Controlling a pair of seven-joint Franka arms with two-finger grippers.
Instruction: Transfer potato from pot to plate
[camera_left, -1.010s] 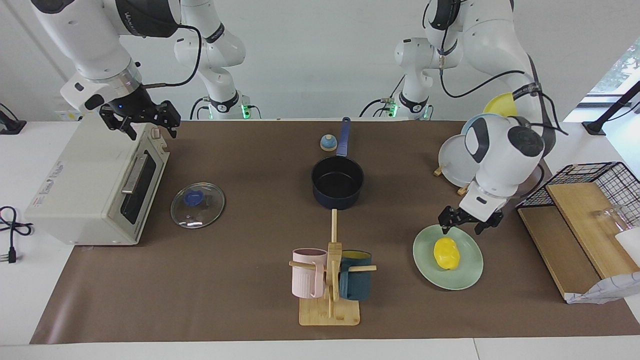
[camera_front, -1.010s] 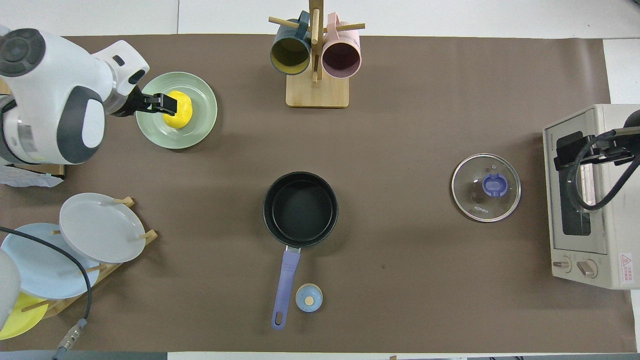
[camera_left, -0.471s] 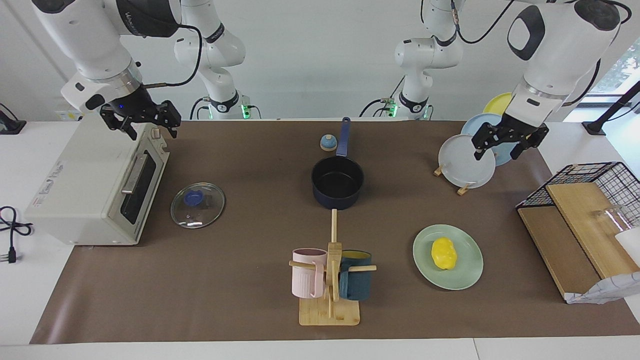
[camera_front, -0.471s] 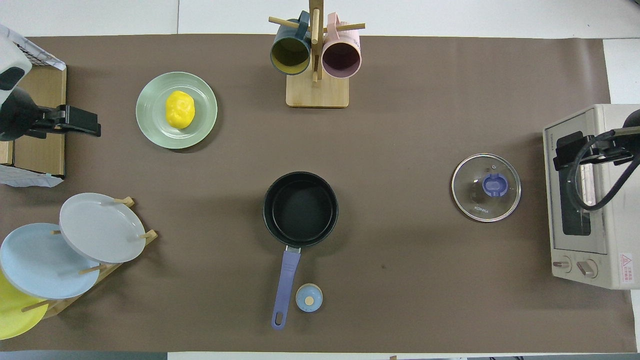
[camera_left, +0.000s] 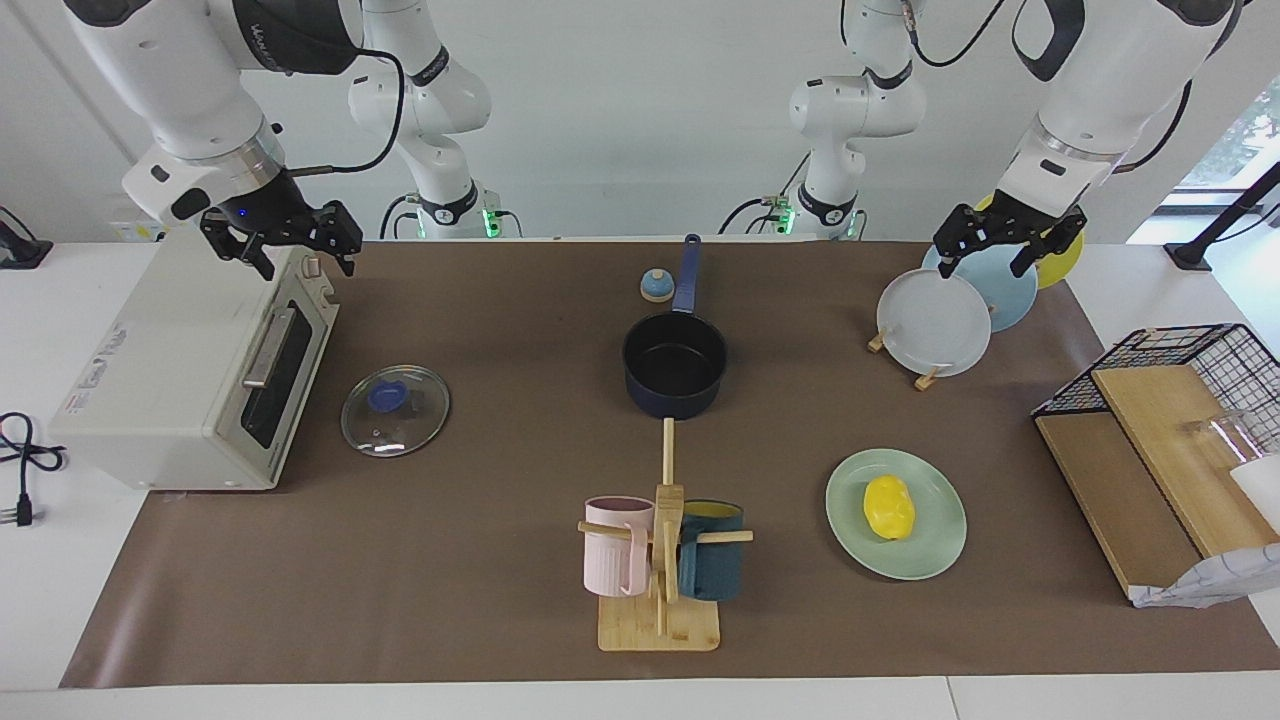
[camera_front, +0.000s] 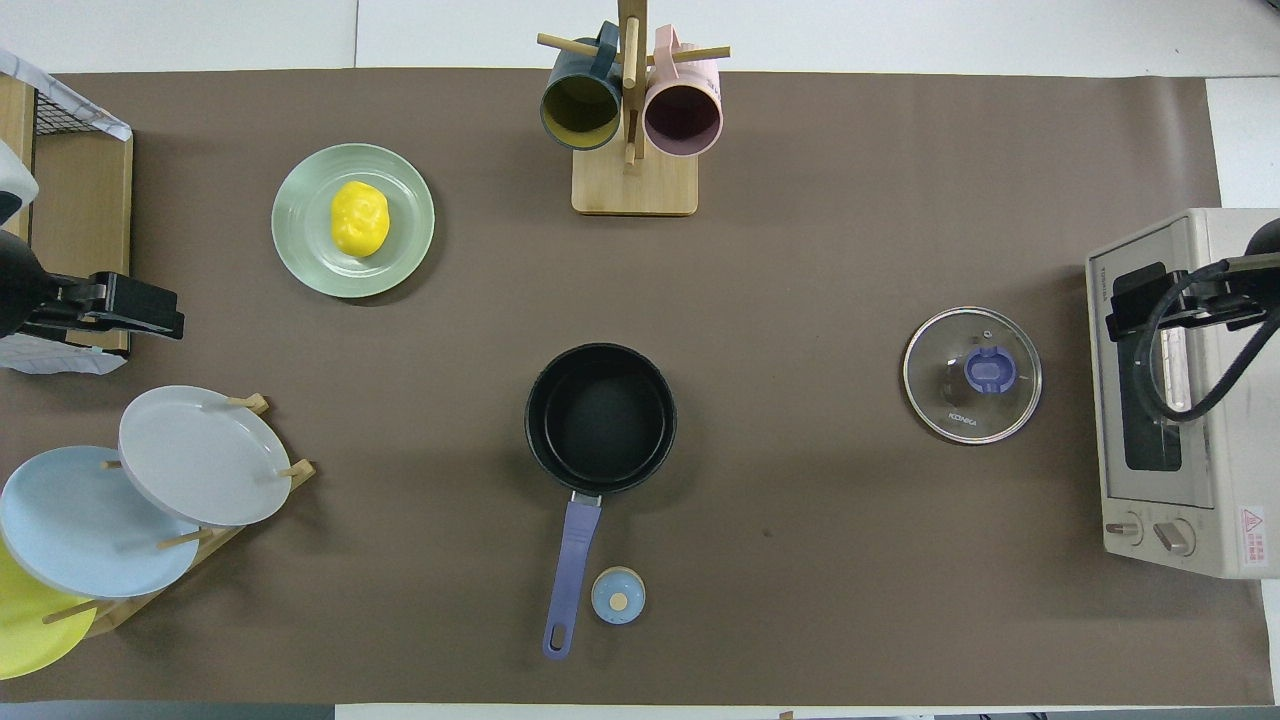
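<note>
Right pincer (camera_left: 283, 243) up over white toaster oven (camera_left: 190, 370) at right arm's end of bench, waiting, jaws apart, empty. Dark navy saucepan w/ long blue handle (camera_left: 675, 365) mid-bench, now empty. Glossy yellow potato (camera_left: 890, 506) on pale mint-green round plate (camera_left: 935, 550). Left pincer (camera_left: 1005, 238) released, gone from plate, now up over plate rack (camera_left: 930, 325). Transfer looks done.
</note>
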